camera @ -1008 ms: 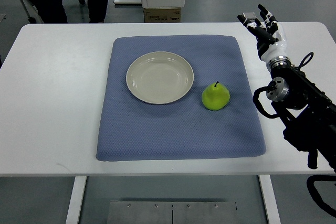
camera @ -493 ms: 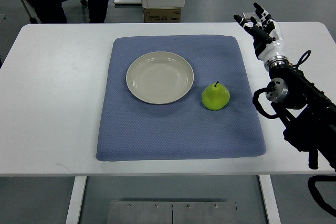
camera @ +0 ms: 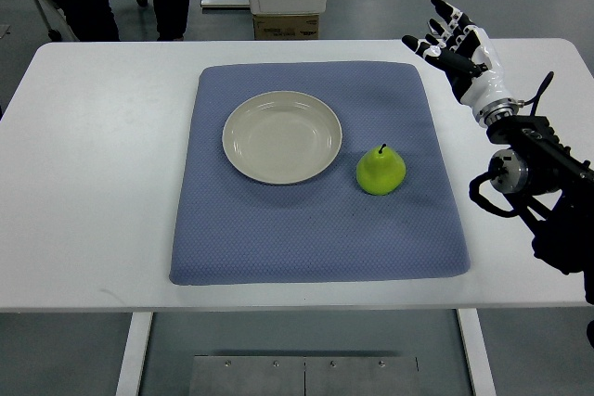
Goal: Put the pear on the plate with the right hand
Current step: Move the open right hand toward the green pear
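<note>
— Where's your small green pear (camera: pixel 380 172)?
— Upright on the blue quilted mat (camera: pixel 316 229), just right of the round cream plate (camera: pixel 282 136), seemingly not touching.
— And your right hand (camera: pixel 452 42)?
— Fingers spread, empty, above the white desk (camera: pixel 93 183)'s far right corner, well apart.

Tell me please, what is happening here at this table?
A humanoid robot is about to put a pear on a plate, but nothing is grasped yet. The right robot hand hovers with fingers spread over the far right part of the table, well apart from the pear. The pear stands upright on a blue mat, just right of the empty plate. The left arm is not visible.
</note>
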You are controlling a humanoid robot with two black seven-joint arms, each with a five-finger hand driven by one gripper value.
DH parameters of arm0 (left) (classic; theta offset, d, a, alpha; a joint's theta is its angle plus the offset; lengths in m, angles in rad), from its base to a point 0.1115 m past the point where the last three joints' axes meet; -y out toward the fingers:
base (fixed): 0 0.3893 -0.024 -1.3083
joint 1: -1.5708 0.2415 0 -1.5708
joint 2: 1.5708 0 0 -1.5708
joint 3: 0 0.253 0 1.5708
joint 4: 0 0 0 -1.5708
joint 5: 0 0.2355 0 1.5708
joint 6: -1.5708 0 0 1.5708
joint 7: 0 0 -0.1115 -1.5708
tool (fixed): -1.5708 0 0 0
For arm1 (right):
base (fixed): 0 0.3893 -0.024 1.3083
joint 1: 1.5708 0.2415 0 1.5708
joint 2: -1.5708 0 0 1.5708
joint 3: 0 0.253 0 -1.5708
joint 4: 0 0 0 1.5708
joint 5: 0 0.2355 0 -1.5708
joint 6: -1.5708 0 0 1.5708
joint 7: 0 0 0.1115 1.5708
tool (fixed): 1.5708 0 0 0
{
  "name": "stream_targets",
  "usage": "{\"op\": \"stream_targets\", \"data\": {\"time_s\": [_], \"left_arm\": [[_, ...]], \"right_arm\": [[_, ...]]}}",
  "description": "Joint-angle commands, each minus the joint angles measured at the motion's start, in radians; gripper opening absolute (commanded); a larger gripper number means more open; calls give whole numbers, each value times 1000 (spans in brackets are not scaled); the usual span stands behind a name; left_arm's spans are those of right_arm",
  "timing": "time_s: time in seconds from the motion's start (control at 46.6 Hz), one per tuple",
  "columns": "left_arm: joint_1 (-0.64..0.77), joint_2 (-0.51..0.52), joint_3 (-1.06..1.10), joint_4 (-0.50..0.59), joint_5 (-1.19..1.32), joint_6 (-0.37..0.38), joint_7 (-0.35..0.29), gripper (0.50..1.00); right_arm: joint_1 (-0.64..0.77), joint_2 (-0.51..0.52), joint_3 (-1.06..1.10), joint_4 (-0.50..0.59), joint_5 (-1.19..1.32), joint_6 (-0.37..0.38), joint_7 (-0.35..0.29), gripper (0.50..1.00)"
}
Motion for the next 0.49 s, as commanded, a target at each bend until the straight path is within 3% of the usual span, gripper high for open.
{"op": "stream_targets", "data": {"time_s": [0.0,0.3,0.472], "left_arm": [[0,0,0,0,0,0,0,1000],[0,0,0,0,0,0,0,1000],[0,0,0,0,0,0,0,1000]], "right_arm": [[9,-29,-71,22,-1,3,38,1000],[49,-95,-236,68,-7,5,153,998],[58,-142,-325,123,-9,5,157,998]]}}
